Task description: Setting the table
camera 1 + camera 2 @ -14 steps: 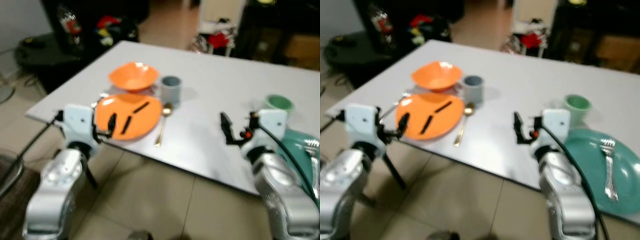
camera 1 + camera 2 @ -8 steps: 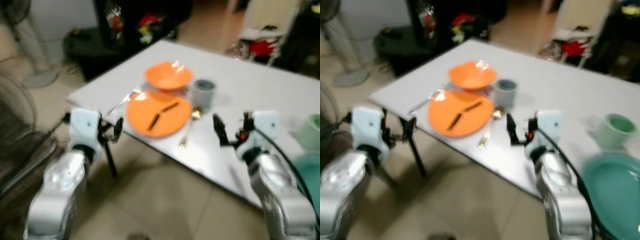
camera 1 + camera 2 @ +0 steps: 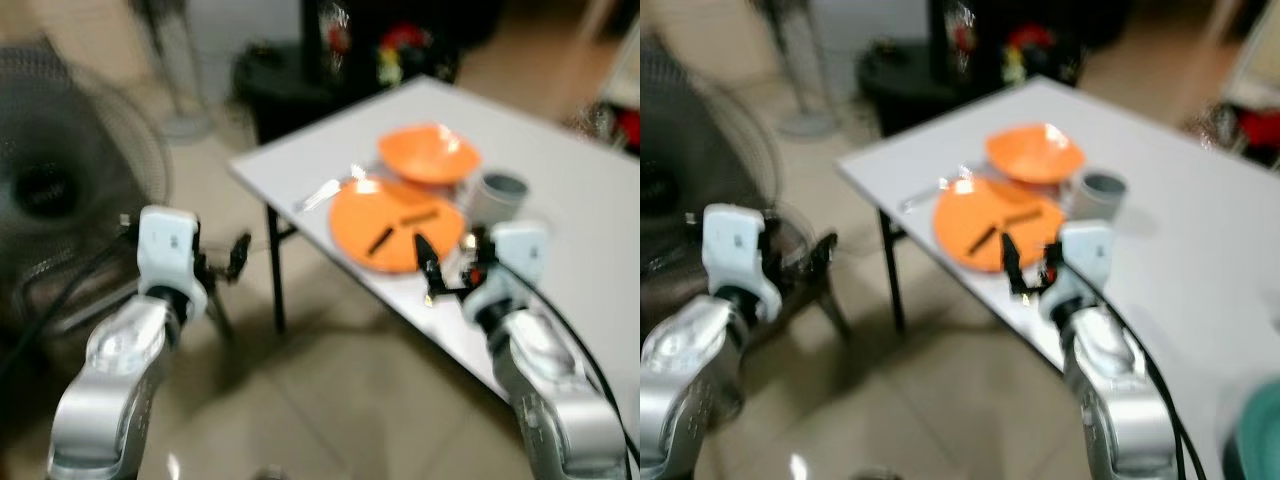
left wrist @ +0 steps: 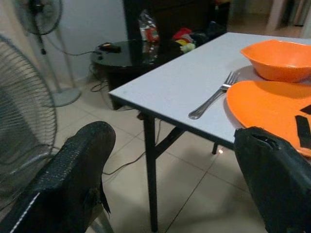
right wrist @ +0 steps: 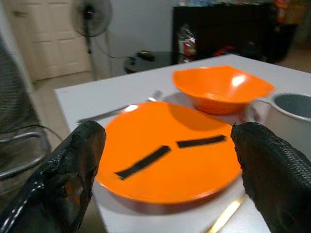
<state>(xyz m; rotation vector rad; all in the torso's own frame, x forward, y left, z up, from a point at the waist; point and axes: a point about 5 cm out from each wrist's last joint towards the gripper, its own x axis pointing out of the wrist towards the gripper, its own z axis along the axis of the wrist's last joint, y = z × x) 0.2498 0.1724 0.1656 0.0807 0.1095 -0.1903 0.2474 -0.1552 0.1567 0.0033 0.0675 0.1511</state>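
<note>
While blurred mid-walk | plate (image 3: pixel 397 226), bowl (image 3: pixel 428 152) at 12, fork (image 4: pixel 214 95) at 9, cup (image 3: pixel 497 194) at 2: set | left gripper (image 4: pixel 170 179), right gripper (image 5: pixel 167 170): spread, empty | remainder: cannot tell

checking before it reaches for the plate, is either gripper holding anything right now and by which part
Nothing is held. The left gripper is open over the floor beside the table; the right gripper is open, facing the orange plate.

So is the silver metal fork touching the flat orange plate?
Touching. In the left wrist view the fork lies on the white table with its head against the plate's edge.
</note>
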